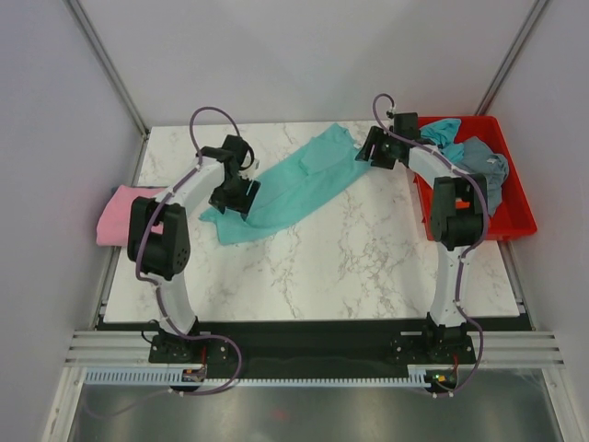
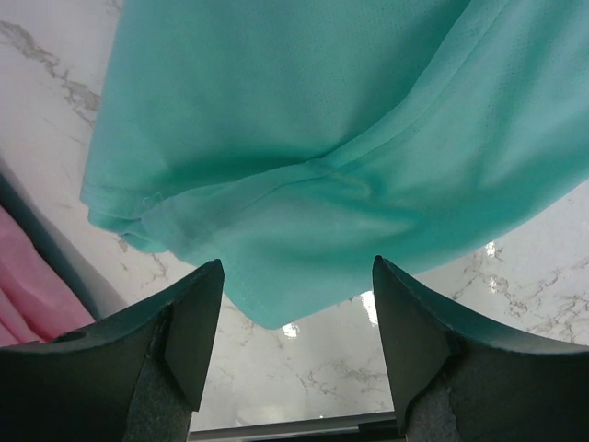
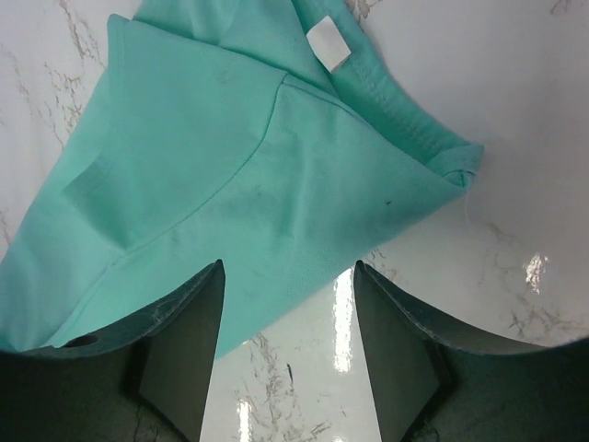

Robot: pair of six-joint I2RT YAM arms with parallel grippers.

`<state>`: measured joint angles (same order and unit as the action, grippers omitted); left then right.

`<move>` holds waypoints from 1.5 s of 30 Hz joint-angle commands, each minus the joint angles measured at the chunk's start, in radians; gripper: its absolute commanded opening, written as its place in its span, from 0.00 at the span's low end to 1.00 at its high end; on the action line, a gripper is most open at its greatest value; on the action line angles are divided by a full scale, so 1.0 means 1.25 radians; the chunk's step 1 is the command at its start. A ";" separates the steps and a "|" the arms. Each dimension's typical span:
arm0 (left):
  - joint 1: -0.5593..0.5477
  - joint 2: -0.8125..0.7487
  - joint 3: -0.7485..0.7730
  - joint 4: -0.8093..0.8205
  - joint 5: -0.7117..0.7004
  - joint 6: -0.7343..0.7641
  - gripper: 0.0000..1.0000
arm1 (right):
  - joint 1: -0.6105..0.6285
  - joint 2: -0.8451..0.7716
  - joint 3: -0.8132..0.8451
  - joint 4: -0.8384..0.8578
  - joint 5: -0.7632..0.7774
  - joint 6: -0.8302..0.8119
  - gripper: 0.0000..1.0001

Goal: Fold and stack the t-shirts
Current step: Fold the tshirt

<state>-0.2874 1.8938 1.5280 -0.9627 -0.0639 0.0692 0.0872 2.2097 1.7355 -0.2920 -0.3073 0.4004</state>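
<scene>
Top external: teal-green t-shirt (image 1: pixel 304 180) lies diagonally, marble table (image 1: pixel 368 276) exposed along near edge.

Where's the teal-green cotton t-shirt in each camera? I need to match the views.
Top external: teal-green cotton t-shirt lies diagonally across the white marble tabletop.
Left wrist: t-shirt fills the upper frame.
Right wrist: t-shirt upper left to centre, white neck label showing.
Shared landmark: the marble tabletop under it.
</scene>
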 commanded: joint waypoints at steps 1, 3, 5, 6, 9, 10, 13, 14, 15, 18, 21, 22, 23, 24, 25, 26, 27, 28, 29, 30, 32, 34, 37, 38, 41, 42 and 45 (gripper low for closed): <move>0.002 0.048 0.045 -0.003 0.039 0.010 0.72 | -0.001 0.023 0.007 0.060 -0.031 0.028 0.66; 0.002 0.056 0.048 -0.015 0.047 0.016 0.72 | 0.000 0.058 0.023 0.081 -0.049 0.038 0.66; 0.000 0.068 0.039 -0.041 0.094 0.021 0.71 | 0.004 0.102 0.066 0.090 -0.054 0.052 0.66; 0.000 0.069 0.033 -0.046 0.101 0.022 0.71 | 0.006 0.115 0.079 0.094 -0.051 0.049 0.66; -0.001 0.050 -0.015 -0.059 0.127 0.029 0.70 | 0.012 0.151 0.116 0.099 -0.044 0.055 0.66; -0.006 0.041 -0.043 -0.059 0.127 0.029 0.70 | 0.014 0.158 0.126 0.100 -0.045 0.056 0.66; -0.022 0.002 -0.102 -0.059 0.127 0.029 0.70 | 0.014 0.191 0.142 0.106 -0.046 0.063 0.66; -0.029 -0.006 -0.118 -0.059 0.127 0.029 0.70 | 0.015 0.197 0.144 0.108 -0.046 0.064 0.66; -0.039 -0.012 -0.131 -0.059 0.127 0.029 0.70 | 0.015 0.202 0.148 0.111 -0.045 0.066 0.66; -0.094 -0.034 -0.186 -0.059 0.127 0.029 0.70 | 0.022 0.213 0.158 0.118 -0.041 0.070 0.67; -0.164 -0.058 -0.177 -0.059 0.127 0.029 0.70 | 0.030 0.214 0.160 0.119 -0.044 0.072 0.67; -0.185 -0.071 -0.168 -0.059 0.127 0.029 0.70 | 0.031 0.213 0.159 0.119 -0.044 0.072 0.67; -0.207 -0.077 -0.160 -0.059 0.127 0.029 0.70 | 0.032 0.212 0.160 0.121 -0.043 0.070 0.66; -0.249 -0.082 -0.145 -0.059 0.127 0.029 0.70 | 0.033 0.210 0.162 0.122 -0.040 0.069 0.67; -0.267 -0.091 -0.139 -0.059 0.127 0.029 0.70 | 0.035 0.208 0.163 0.122 -0.038 0.064 0.66; -0.284 -0.095 -0.132 -0.062 0.127 0.029 0.70 | 0.035 0.208 0.163 0.122 -0.035 0.063 0.67; -0.299 -0.098 -0.105 -0.124 0.302 0.085 0.71 | 0.036 0.206 0.162 0.121 -0.033 0.060 0.67; -0.299 -0.104 -0.087 -0.121 0.293 0.083 0.72 | 0.036 0.199 0.162 0.121 -0.032 0.054 0.67; -0.299 -0.115 -0.069 -0.115 0.277 0.081 0.72 | 0.036 0.193 0.160 0.121 -0.030 0.052 0.66; -0.299 -0.117 -0.021 -0.111 0.234 0.097 0.72 | 0.036 0.188 0.158 0.121 -0.029 0.047 0.67; -0.294 -0.114 0.033 -0.104 0.179 0.109 0.74 | 0.035 0.160 0.154 0.121 -0.028 0.037 0.67; -0.264 -0.108 0.087 -0.088 0.129 0.110 0.76 | 0.031 0.121 0.137 0.119 -0.027 0.040 0.67; -0.191 -0.077 0.109 -0.055 0.067 0.105 0.77 | 0.020 0.068 0.103 0.121 -0.022 0.080 0.67; -0.168 -0.068 0.112 -0.051 0.062 0.091 0.76 | 0.015 0.057 0.093 0.119 -0.020 0.113 0.67; -0.086 -0.038 0.108 -0.032 0.061 0.067 0.75 | -0.012 0.026 0.048 0.131 -0.035 0.169 0.67; -0.055 -0.031 0.107 -0.030 0.071 0.064 0.75 | -0.018 0.020 0.016 0.145 -0.044 0.217 0.67; -0.007 -0.001 0.105 -0.025 0.094 0.049 0.75 | -0.046 0.007 -0.050 0.183 -0.080 0.293 0.66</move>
<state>-0.3328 1.8595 1.6485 -1.0138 0.0483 0.1539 0.0708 2.2734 1.7454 -0.1173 -0.3634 0.6205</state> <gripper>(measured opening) 0.753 0.666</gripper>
